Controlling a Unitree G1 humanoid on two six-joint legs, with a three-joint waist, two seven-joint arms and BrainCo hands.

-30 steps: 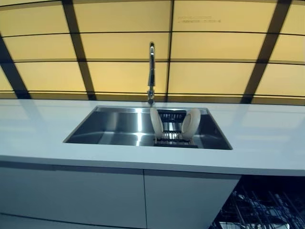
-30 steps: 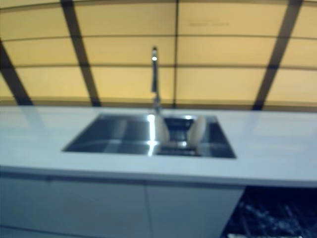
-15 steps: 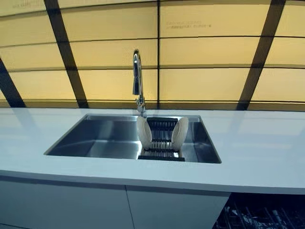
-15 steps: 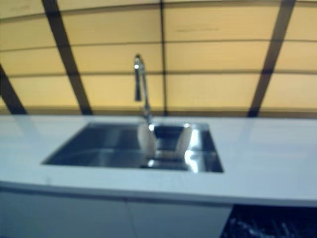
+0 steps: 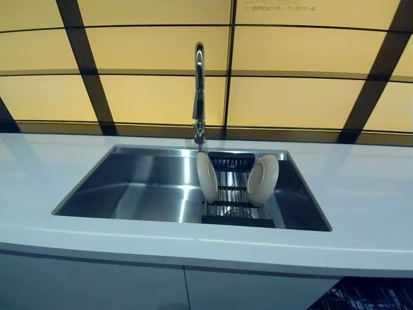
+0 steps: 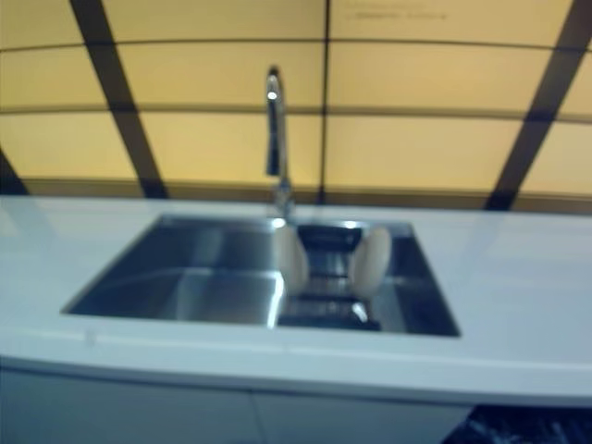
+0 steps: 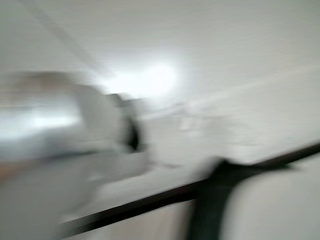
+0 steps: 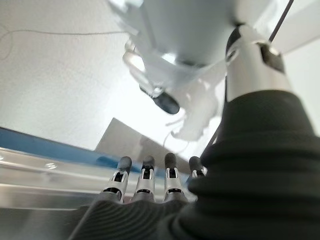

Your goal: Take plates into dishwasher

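Note:
Two cream plates stand on edge in a black rack at the right end of a steel sink: one plate on the rack's left side, the other plate on its right, leaning outward. Neither hand shows in the eye views. In the right wrist view my right hand has its fingers straight in a row, holding nothing, away from the sink. The left wrist view is a blur, with a silver shape that may be my left hand. A dark dishwasher rack peeks out below the counter at the lower right.
A tall chrome faucet rises behind the sink, just left of the plates. A wide white counter surrounds the sink. Yellow panels with dark bars form the back wall. Pale cabinet fronts sit under the counter.
The whole picture has shifted, so the camera has moved; the sink now looks closer and larger. The plates keep their places in the rack.

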